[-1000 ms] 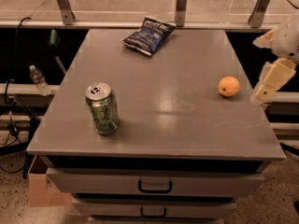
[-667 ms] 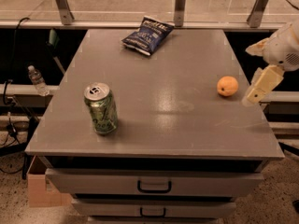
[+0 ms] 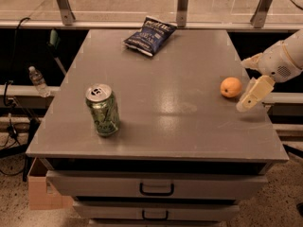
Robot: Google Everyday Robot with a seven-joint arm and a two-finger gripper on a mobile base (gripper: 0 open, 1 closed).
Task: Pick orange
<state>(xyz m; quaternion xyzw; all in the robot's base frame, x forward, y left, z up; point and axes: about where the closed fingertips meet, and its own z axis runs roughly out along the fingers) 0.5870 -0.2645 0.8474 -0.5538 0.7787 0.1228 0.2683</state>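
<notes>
Where a grey cabinet top [image 3: 189,126] fills most of the view, with drawers [image 3: 94,186] under its front edge, a robot arm [image 3: 286,58] reaches in from the right and is cut off by the picture's border. Its gripper [image 3: 243,85] hangs over the top's right edge with two cream fingers [image 3: 255,92] spread wide, one high and one slanting down to the left, holding nothing. A dark blue snack bag [image 3: 149,35] lies at the far edge. A green drink can [image 3: 102,110] stands upright near the front left. The orange [image 3: 231,87] rests near the right edge, just left of the lower finger; whether they touch is hard to make out. Bare surface lies open between can and orange. A small water bottle [image 3: 38,81] sits dimly off the cabinet's left side.
</notes>
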